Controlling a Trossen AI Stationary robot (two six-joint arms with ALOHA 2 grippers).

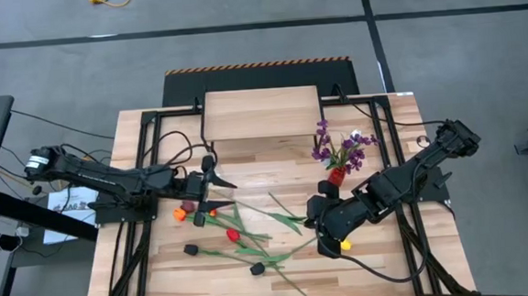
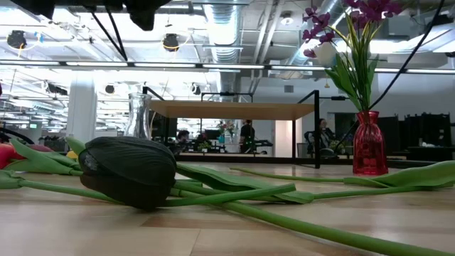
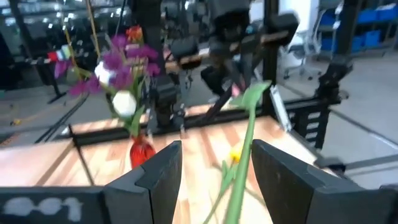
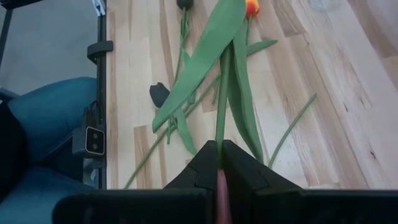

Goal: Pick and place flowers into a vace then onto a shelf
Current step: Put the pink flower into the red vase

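Several flowers (image 1: pixel 237 237) with red, orange and black heads lie on the tabletop between the arms; a black head (image 2: pixel 128 171) lies close in the low view. My right gripper (image 4: pixel 219 165) hangs over the table's right half (image 1: pixel 324 236), shut on a green flower stem. My left gripper (image 1: pixel 218 176) is level and open at the left. A green stem (image 3: pixel 239 174) shows in the gap between its fingers (image 3: pixel 163 177) and touches neither. A red vase (image 1: pixel 337 176) holds purple sprigs. The shelf (image 1: pixel 262 111) stands at the far edge. My right gripper pinches a green flower stem (image 4: pixel 220 146) between its two fingers. The fingers slant down from the table's right side. The stem runs on straight ahead of them, with two long leaves (image 4: pixel 199 68) spreading over the tabletop. I cannot tell whether its far end rests on the wood.
A clear glass vase (image 2: pixel 140 114) stands on the table near my left gripper. A yellow flower head (image 1: pixel 346 245) shows beside my right gripper. Black frame rails (image 1: pixel 146 173) and cables run along both table sides. A person's blue trouser leg (image 4: pixel 50 118) shows past the table edge.
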